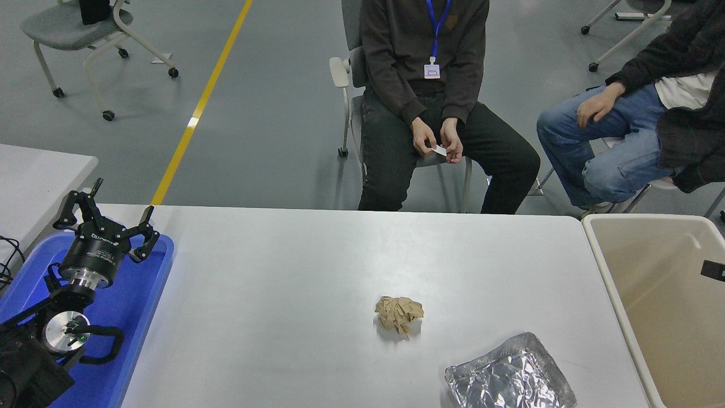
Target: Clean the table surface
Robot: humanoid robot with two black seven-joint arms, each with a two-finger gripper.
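The table surface (pixel 317 266) is a wide pale grey-white top. On it lie a crumpled brown paper ball (pixel 399 314) near the middle and a crumpled foil bag (pixel 510 374) at the front right. My left gripper (pixel 107 214) is parked at the lower left over the blue tray (pixel 136 306), open and empty. Of my right arm only a small black piece (pixel 712 270) shows at the right edge, over the beige bin (pixel 612 272).
Two people sit on chairs past the table's far edge, one at the middle (pixel 430 96), one at the right (pixel 634 130). A second table's corner (pixel 39 170) shows at the left.
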